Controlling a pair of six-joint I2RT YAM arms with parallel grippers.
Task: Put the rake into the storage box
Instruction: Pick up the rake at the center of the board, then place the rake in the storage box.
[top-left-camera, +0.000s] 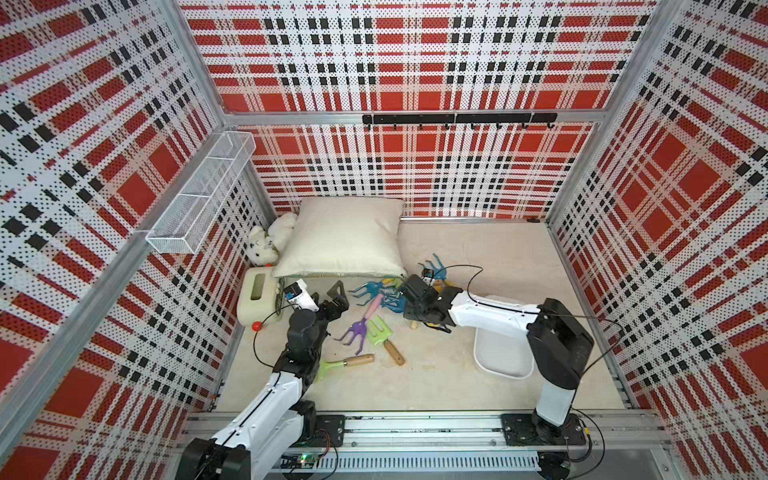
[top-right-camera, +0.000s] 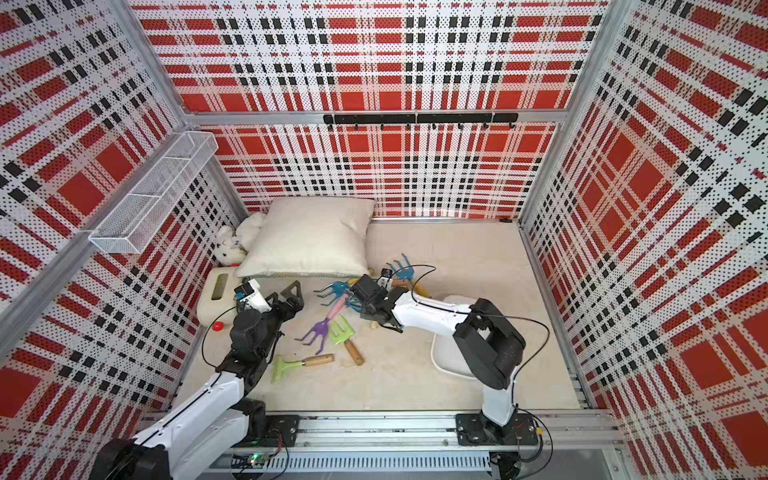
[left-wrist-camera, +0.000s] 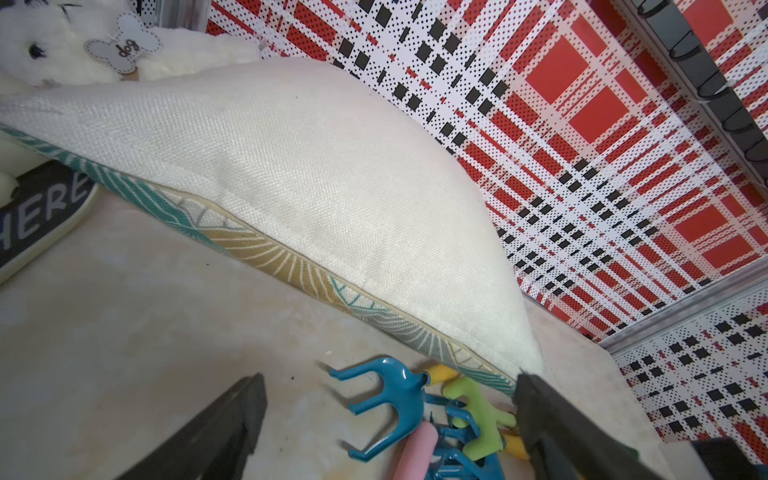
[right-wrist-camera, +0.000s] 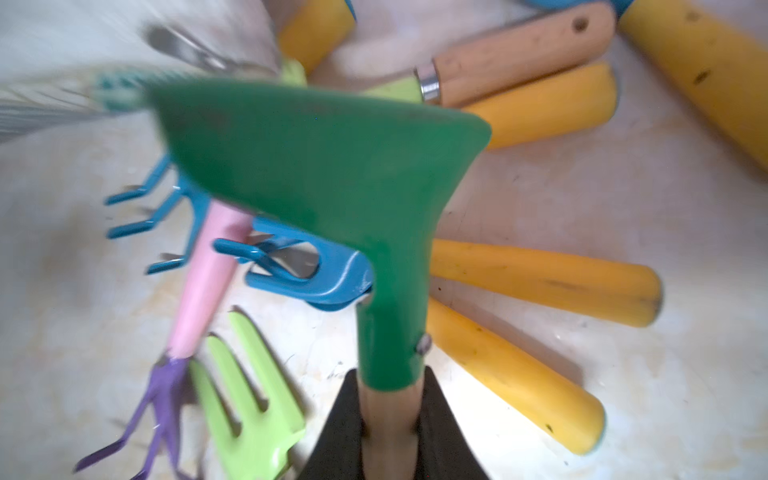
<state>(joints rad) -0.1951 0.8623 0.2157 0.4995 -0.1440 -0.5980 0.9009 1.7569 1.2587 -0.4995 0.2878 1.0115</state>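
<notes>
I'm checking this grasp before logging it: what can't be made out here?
- Box: the right arm covers much of it in both top views.
- Green tool: head blurred in the right wrist view; tines unclear.
- Right hand: cut off by that view's edge; its own wrist hides it from above.

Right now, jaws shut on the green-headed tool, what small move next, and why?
Probably lift straight up: the right gripper grips the green-headed tool by its wooden handle, and a blue rake lies beside its neck, so sliding toward the storage box might drag it.
</notes>
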